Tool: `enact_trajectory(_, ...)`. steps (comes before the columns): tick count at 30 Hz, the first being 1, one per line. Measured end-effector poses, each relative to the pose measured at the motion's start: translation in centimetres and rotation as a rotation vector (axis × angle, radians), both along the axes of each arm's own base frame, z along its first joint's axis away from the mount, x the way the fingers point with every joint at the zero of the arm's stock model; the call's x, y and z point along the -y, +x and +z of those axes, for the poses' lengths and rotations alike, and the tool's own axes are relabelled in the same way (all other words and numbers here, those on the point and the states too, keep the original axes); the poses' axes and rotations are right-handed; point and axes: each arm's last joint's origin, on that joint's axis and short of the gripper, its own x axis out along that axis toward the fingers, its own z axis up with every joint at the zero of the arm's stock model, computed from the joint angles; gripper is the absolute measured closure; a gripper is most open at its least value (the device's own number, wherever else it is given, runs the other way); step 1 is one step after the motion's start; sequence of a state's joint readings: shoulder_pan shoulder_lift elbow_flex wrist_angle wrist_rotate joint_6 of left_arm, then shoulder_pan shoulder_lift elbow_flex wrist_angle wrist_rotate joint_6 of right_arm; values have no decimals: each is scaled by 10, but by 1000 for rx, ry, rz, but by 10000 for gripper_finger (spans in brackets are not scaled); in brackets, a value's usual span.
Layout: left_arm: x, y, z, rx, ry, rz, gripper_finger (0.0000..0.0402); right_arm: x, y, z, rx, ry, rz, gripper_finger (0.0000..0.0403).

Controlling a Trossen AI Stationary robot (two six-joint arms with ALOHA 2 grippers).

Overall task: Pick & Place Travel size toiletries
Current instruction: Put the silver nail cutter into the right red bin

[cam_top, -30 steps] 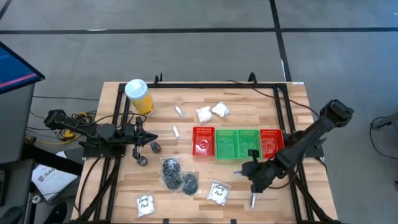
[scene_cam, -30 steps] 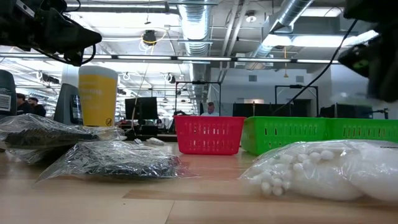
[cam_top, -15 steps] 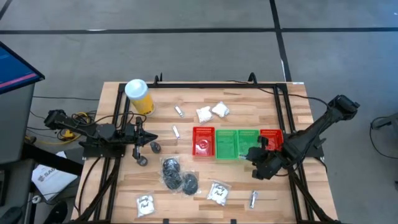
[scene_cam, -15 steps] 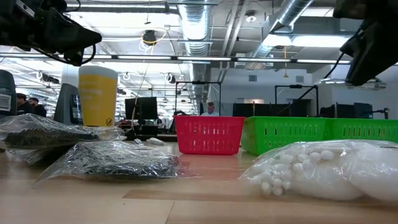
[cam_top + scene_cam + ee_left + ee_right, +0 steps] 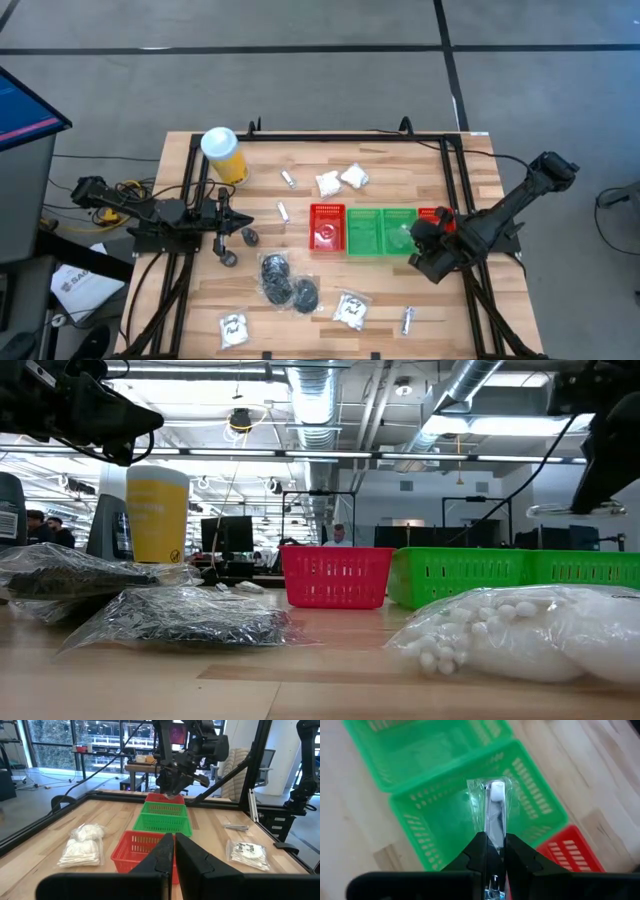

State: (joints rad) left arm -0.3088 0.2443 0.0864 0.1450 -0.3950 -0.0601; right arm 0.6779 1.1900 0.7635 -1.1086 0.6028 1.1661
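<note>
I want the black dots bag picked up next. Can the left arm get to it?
Probably yes. The left end effector waits near the table's left edge, and the bags of black round pieces lie close by on bare wood, with nothing standing between them.

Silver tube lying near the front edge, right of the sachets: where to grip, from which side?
Grip the silver tube across its narrow middle, coming straight down. It lies flat, alone on bare wood, long axis roughly front to back, so close the fingers from its left and right. The right gripper already holds a wrapped tube.

Bright even overhead light; soft shadows; low view foreground blurred.
</note>
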Motion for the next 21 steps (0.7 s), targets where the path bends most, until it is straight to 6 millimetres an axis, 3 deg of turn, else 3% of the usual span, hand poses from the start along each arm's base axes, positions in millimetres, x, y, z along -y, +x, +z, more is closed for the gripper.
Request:
enact_trajectory(11,0,0,0,3,-1,0,389,1,-24,1,-9,-9,-219,367)
enact_trajectory(21,0,0,1,8,-3,0,389,-4,-38,2,9,7,-294,367)
